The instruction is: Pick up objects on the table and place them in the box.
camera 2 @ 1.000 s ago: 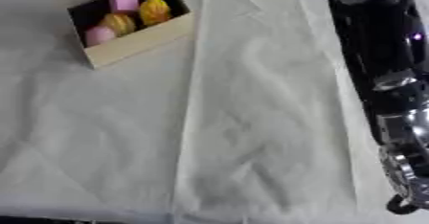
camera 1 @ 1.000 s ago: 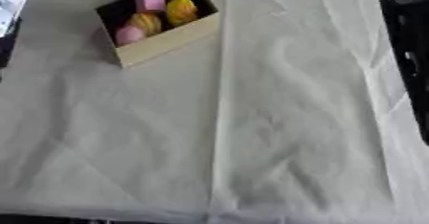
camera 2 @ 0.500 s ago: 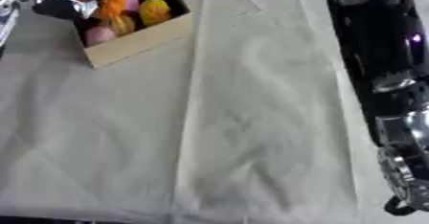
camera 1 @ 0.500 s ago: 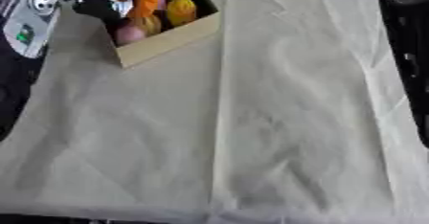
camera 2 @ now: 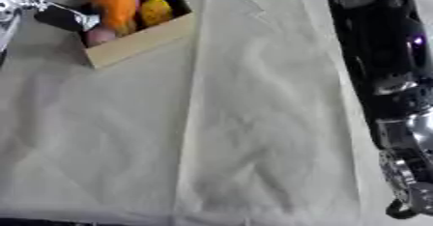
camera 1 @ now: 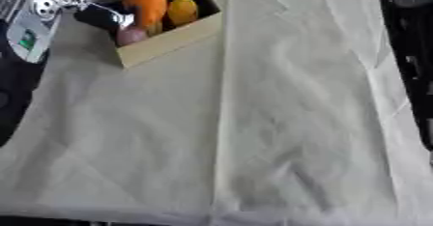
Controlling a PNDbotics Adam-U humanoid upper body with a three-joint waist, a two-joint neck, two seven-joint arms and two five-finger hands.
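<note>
A shallow wooden box [camera 1: 169, 40] stands at the table's far left corner. Inside lie a yellow rounded thing [camera 1: 182, 10] and a pink one [camera 1: 130, 36]. My left hand [camera 1: 100, 17] reaches in from the upper left, its dark fingers curled against a round orange thing [camera 1: 145, 0] that stands over the box's left part. My right arm runs down the right edge, and the right hand [camera 2: 404, 164] shows as silver joints at the lower right, away from the box.
A creased pale cloth [camera 1: 253, 123] covers the table, with a fold line running down its middle. The table's dark edges show at the left and right. My left forearm [camera 1: 30, 32] lies beside the box's left side.
My left hand has lowered the orange thing into the box. The right arm has stayed put.
</note>
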